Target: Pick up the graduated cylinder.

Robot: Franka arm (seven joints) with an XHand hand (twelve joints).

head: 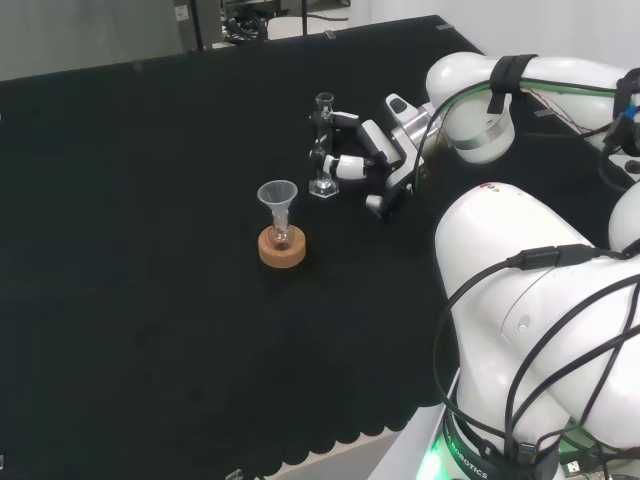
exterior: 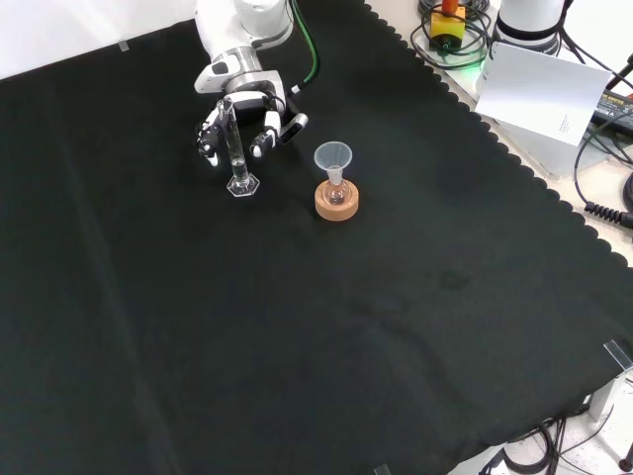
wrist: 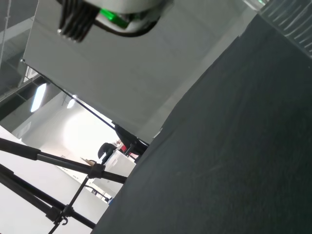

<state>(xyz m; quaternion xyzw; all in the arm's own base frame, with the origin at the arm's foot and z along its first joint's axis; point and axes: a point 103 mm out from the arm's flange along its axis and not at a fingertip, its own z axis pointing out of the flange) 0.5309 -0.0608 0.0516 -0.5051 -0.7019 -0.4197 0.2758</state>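
The graduated cylinder (head: 322,140) is a slim clear tube on a hexagonal foot, standing upright on the black cloth (head: 150,250). In the front view the cylinder (exterior: 234,148) has its foot on the cloth. The hand (head: 385,150) reaches it from the right in the head view, its fingers (head: 340,165) curled round the tube above and below its middle. In the front view the hand (exterior: 247,104) sits behind the cylinder, with fingers (exterior: 268,129) on both sides of it.
A clear funnel (head: 278,195) sits in a small flask on a cork ring (head: 281,248), left of and nearer than the cylinder in the head view. In the front view the cork ring (exterior: 336,201) lies right of the cylinder. The arm's white links (head: 530,300) fill the head view's right.
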